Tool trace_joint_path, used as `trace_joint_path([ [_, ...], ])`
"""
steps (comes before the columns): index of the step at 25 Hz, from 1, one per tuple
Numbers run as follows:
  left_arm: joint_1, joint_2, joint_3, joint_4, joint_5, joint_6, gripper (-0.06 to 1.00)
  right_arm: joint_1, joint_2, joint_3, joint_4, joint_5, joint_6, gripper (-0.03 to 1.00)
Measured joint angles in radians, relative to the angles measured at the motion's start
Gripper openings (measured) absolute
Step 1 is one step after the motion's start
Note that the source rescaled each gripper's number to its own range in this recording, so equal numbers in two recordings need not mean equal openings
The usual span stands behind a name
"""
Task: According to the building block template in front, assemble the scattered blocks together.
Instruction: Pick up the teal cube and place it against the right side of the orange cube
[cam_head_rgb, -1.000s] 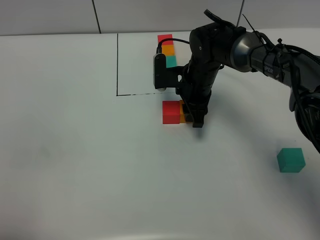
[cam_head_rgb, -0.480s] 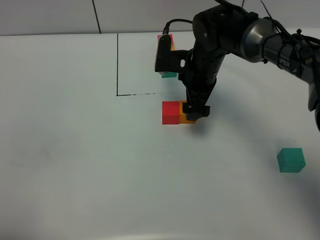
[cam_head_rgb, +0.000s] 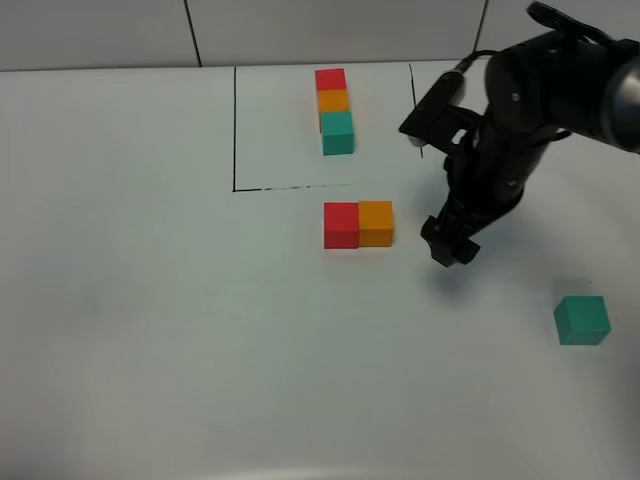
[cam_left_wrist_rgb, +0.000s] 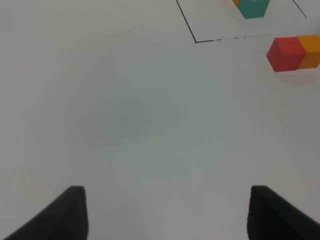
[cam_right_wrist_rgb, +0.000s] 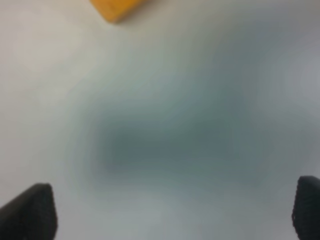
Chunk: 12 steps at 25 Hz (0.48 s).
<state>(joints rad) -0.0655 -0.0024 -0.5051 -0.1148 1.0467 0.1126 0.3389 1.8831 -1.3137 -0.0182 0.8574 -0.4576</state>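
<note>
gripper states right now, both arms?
Left gripper: open, holding nothing.
Right gripper: open, holding nothing.

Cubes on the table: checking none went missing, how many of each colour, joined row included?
Red: 2, one in the red-orange pair and one in the joined row
Orange: 2, one in the red-orange pair and one in the row
Teal: 2, loose teal cube and one in the row
Total: 6
</note>
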Motion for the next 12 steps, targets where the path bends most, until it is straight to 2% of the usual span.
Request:
trace_joint_path([
  [4, 0.0, 0.0, 0.0, 0.0, 0.0, 0.0, 0.42, -0.047, -0.146, 0.167, -0.006, -0.063, 0.189, 0.9],
  [9, 0.0, 0.0, 0.0, 0.0, 0.0, 0.0, 0.42, -0.12, -0.296, 0.374, -0.078, -0.16, 0.443, 0.89],
  [12, 0.0, 0.0, 0.0, 0.0, 0.0, 0.0, 0.42, -0.174, -0.348, 0.455, -0.089, -0.176, 0.535, 0.88],
])
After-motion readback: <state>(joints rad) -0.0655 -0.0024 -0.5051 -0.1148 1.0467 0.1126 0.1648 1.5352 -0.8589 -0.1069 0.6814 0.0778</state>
